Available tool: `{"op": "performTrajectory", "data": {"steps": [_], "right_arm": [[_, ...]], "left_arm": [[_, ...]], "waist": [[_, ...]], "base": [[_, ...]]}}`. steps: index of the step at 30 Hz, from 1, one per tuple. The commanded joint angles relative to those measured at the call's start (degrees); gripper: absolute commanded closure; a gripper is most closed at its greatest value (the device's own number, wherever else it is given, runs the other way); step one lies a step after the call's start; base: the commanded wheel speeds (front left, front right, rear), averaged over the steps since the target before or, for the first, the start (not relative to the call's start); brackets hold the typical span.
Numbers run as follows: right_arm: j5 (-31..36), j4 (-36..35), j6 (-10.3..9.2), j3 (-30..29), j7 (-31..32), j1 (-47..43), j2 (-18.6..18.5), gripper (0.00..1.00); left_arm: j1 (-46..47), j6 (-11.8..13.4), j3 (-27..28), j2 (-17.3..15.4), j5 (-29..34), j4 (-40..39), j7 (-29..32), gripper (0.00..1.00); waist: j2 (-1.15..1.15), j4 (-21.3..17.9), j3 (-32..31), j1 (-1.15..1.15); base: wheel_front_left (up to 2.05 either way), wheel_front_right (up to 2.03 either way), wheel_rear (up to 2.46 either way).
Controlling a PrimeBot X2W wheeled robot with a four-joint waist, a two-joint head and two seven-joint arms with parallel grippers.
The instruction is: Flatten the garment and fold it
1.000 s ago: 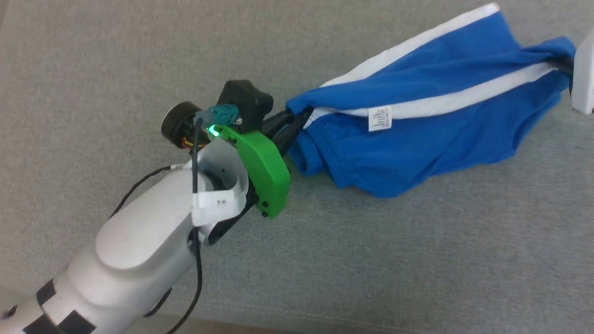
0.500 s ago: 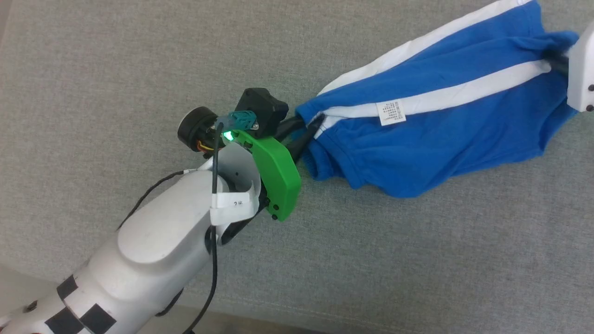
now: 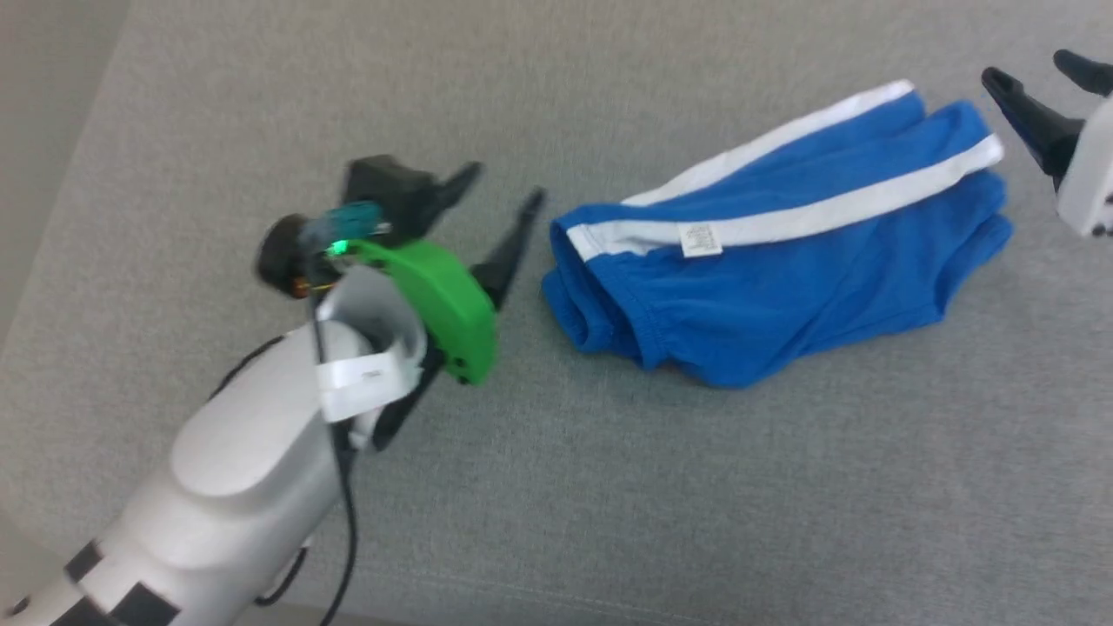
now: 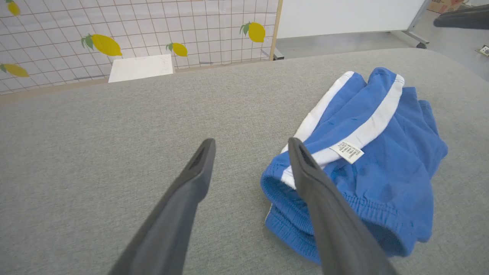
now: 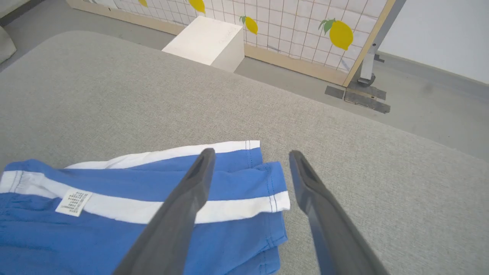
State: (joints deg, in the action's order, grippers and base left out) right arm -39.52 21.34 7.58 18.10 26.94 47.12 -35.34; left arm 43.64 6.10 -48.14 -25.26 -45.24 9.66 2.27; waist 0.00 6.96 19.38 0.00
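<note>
The left arm (image 3: 235,487) is a smooth white shell, with black checker squares (image 3: 104,582) near its base. A black cable (image 3: 348,513) runs along it, past a white band (image 3: 365,378). At the wrist there's a bright green cover (image 3: 448,304), a glowing green light (image 3: 335,250), a teal plug (image 3: 348,217) and a round black cap (image 3: 278,256). The left gripper (image 3: 505,181) carries long, dark, tapering fingers (image 4: 191,183), each slotted near the tip. The right gripper (image 3: 1028,66) looks the same, on a white housing (image 3: 1087,174).
</note>
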Motion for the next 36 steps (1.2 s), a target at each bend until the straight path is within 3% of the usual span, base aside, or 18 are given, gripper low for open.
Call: {"op": "performTrajectory", "data": {"steps": [1,5,10,18,25,36], "right_arm": [[-0.6,-0.8,-0.09,0.3,-2.8,-2.0,-0.7,0.00],[-0.2,-3.1,-0.09,1.3,-11.5,-7.0,-2.7,0.00],[1.9,-4.2,-0.09,-0.3,-19.9,-14.3,-2.6,0.00],[6.6,-3.5,-0.09,-6.3,-22.8,-23.4,2.0,0.00],[8.5,-2.0,-0.09,-12.1,-15.4,-24.9,5.1,0.00],[8.0,6.4,-0.09,-22.7,8.0,-14.2,7.2,0.00]], "left_arm": [[-1.6,1.4,1.1,-1.1,-0.3,-0.2,-1.2,0.00],[-5.2,5.4,3.8,-3.3,0.0,-1.1,-5.1,0.00],[-10.6,10.7,5.8,-6.4,2.6,-2.8,-11.2,0.00],[-21.5,19.7,7.6,-10.3,9.3,-7.6,-16.7,0.00],[-28.5,24.1,6.1,-11.7,20.8,-12.5,-17.2,0.00],[-31.8,22.3,7.0,-7.1,27.3,-15.4,-17.3,0.00]], "waist": [[0.00,-1.2,-5.1,0.00],[0.00,-1.7,-7.8,0.00],[0.00,-1.9,-10.3,0.00],[0.00,-1.0,-11.2,0.00],[0.00,1.9,-9.5,0.00],[0.00,8.9,-2.1,0.00]], "base": [[0.00,0.00,0.00],[0.00,0.00,0.00],[0.00,0.00,0.00],[0.00,0.00,0.00],[0.00,0.00,0.00],[0.00,0.00,0.00]]}}
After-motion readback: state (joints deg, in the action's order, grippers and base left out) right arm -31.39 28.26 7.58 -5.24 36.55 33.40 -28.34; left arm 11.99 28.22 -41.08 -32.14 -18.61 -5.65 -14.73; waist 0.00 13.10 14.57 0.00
